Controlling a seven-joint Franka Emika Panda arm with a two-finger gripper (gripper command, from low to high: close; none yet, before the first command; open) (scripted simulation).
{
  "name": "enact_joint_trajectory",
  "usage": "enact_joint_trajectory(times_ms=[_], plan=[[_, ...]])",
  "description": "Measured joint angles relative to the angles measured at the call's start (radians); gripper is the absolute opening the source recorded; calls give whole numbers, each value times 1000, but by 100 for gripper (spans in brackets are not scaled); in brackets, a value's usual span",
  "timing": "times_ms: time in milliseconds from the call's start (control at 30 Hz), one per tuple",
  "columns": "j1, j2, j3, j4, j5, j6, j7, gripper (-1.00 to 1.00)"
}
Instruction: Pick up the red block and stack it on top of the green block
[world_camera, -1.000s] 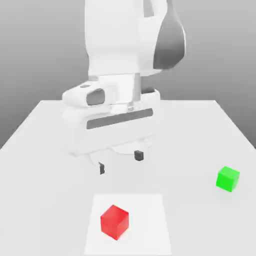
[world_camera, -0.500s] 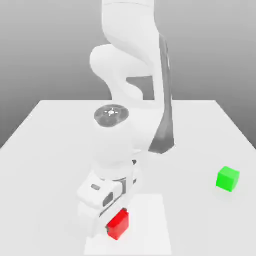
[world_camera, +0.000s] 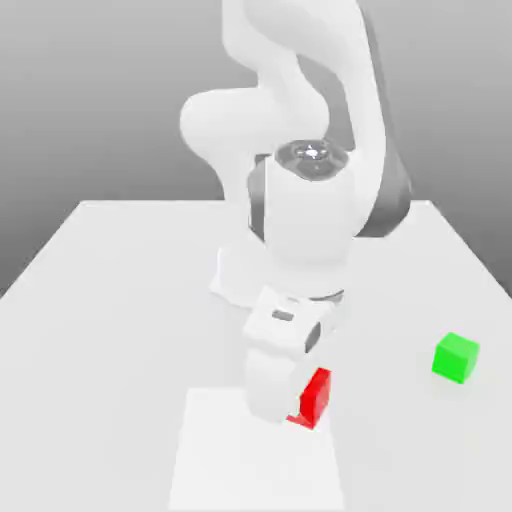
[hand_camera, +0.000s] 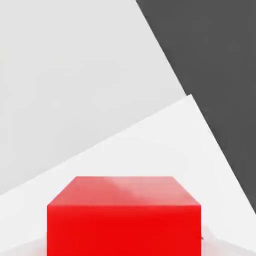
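Red block (world_camera: 314, 397) pinched between closed fingers, lifted clear of bench (world_camera: 90, 300), carried toward exterior view's right. Green block (world_camera: 456, 358) resting well apart, on that side. Judged light, rigid, smooth-faced, possibly slippery. Firm hold on opposite flat faces advised.

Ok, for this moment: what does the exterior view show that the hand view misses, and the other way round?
Exterior view alone: the white robot arm bent down over the white table, and the small bright green cube resting alone toward that view's right, apart from the arm. It also shows the hand's body covering part of the small bright red cube, which is over the table's brighter white square patch.

Hand view alone: the red cube's top and front faces close up, with a dark area beyond the table's edge.

Both share: the red cube and the white table surface.
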Motion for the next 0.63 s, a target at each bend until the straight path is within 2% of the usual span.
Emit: enact_joint_trajectory(times_ms=[300, 500, 533, 633], plan=[[357, -111, 185, -60, -20, -48, 258, -100], [388, 49, 182, -60, -85, 112, 336, -100], [391, 79, 176, -59, -97, 141, 345, 100], [391, 79, 176, -59, -97, 141, 345, 100]])
